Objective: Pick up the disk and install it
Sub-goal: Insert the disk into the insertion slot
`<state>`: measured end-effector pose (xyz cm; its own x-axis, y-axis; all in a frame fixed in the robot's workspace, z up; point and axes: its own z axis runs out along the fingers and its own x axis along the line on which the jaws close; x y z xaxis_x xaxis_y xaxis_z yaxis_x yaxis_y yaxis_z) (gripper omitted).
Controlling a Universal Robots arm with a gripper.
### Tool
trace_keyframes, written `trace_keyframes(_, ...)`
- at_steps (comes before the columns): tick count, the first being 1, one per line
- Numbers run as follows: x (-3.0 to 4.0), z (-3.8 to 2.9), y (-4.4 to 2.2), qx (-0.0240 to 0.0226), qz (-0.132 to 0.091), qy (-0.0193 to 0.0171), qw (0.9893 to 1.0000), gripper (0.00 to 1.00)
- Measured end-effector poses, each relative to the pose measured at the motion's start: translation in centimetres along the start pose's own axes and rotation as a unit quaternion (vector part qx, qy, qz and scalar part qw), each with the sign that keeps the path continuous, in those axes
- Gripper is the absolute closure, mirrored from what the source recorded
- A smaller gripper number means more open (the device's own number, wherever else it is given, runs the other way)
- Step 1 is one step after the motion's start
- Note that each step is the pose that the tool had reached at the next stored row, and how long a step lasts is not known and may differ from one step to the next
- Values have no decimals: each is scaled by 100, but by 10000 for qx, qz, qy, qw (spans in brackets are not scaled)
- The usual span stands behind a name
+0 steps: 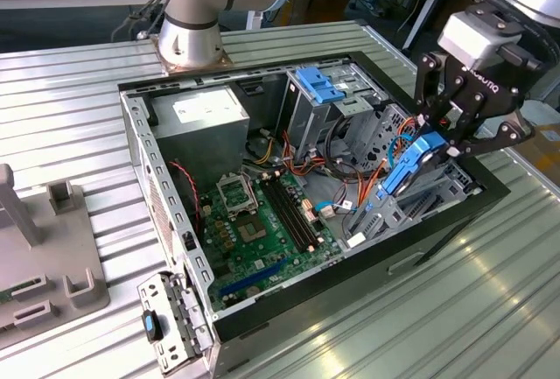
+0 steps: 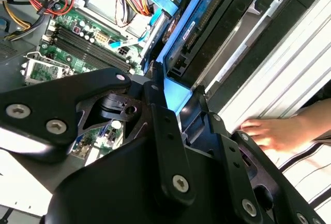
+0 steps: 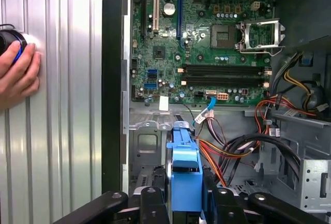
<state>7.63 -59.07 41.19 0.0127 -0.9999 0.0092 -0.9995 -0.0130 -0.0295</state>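
Note:
My gripper (image 1: 446, 138) is shut on the upper end of the disk (image 1: 407, 169), a dark drive in a bright blue carrier. The disk hangs tilted over the drive bay (image 1: 420, 208) at the corner of the open computer case (image 1: 131, 125) on the exterior view's right, its lower end down among the bay's rails. In the second wrist view the disk (image 2: 194, 32) runs away from the gripper (image 2: 178, 97) into the bay. In the first wrist view the blue carrier (image 3: 184, 169) stands between the black fingers (image 3: 153, 199) of the gripper (image 3: 184, 200).
Inside the case lie the green motherboard (image 1: 262, 213), a ribbed blue flap (image 1: 317, 86), loose orange and blue cables (image 1: 367, 169) and the power supply (image 1: 201, 116). A person's hand (image 3: 18, 74) rests on the ribbed metal table (image 1: 70, 116) beside the case. A grey fixture (image 1: 44, 256) stands at the exterior view's left.

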Motion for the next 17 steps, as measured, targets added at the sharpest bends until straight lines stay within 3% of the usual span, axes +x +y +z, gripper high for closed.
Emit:
trace_keyframes(8, 2, -422, -13, 6, 0, 0, 10000, 64)
trace_keyframes(10, 4, -611, -18, 17, 0, -2, 10000, 64)
trace_keyframes(13, 5, -760, -23, 29, 0, 0, 10000, 64)
trace_keyframes(15, 7, -913, -27, 42, 0, 0, 10000, 64)
trace_keyframes(17, 7, -1019, -30, 52, 0, 0, 10000, 64)
